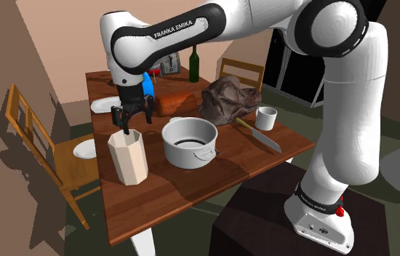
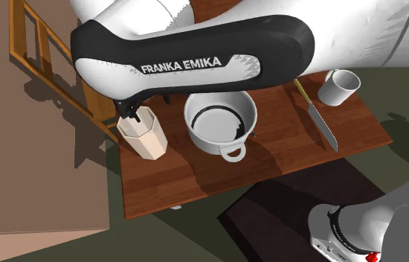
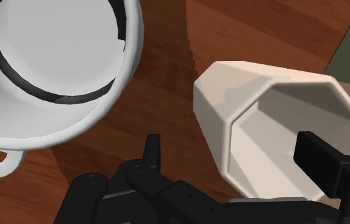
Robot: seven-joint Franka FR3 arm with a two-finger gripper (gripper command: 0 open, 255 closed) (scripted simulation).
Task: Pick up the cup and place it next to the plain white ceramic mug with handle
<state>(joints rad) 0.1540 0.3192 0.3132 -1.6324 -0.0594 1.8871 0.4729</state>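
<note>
A pot (image 1: pixel 190 142) is blocking you between cup (image 1: pixel 128 156) and mug (image 1: pixel 266 118); a knife (image 1: pixel 262 138) is lying beside the mug; bare table (image 1: pixel 191 190) is running along the edge nearest the stand.

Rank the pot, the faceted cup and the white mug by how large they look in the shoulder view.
1. White pot, the widest.
2. Beige faceted cup, taller but narrower; it is close to the pot in apparent size, so this order is unsure.
3. White mug, clearly the smallest.
</note>
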